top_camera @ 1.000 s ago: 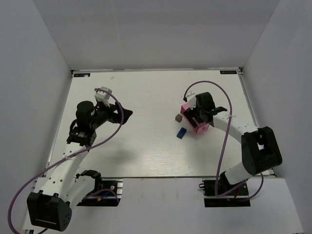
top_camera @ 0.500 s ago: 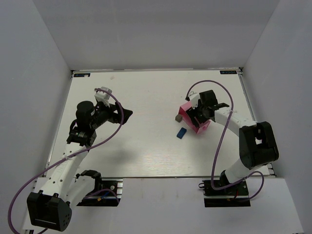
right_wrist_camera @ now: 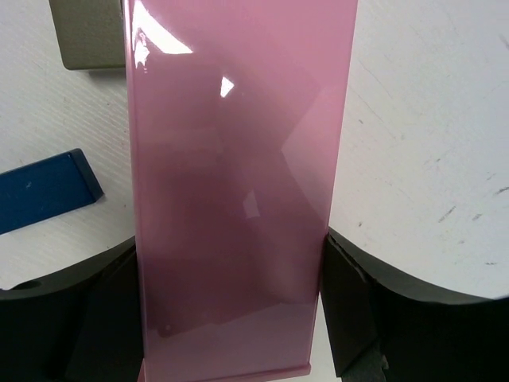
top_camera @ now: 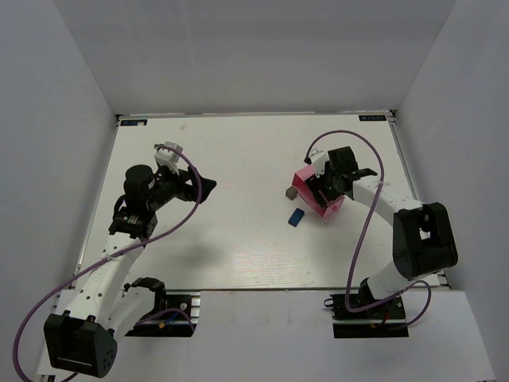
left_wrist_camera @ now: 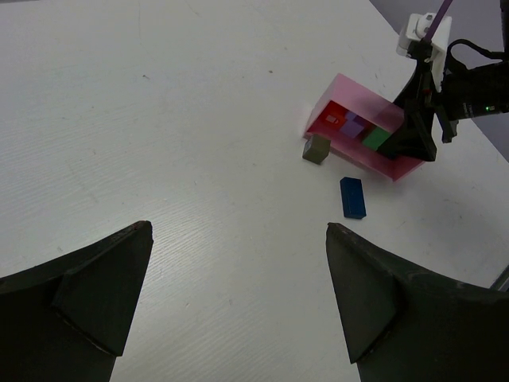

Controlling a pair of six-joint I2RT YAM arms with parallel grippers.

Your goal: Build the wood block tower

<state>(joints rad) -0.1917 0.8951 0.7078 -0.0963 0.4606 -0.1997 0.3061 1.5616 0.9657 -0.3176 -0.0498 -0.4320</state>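
White table [left_wrist_camera: 159, 119], pale walls [top_camera: 238, 48]: the right fingers [right_wrist_camera: 358, 310] pinch the pink tray [right_wrist_camera: 238, 159] across its width, with red, lilac and green wood blocks [left_wrist_camera: 351, 126] inside. Just beside it lie a grey block [left_wrist_camera: 316, 149] and a blue block [left_wrist_camera: 352, 197]. Well apart, the left fingers [left_wrist_camera: 87, 294] hang spread wide.

Right wrist view: grey block [right_wrist_camera: 86, 36] clipped by the top edge, blue block [right_wrist_camera: 44, 189] by the left, tray [right_wrist_camera: 238, 183] running off the top.
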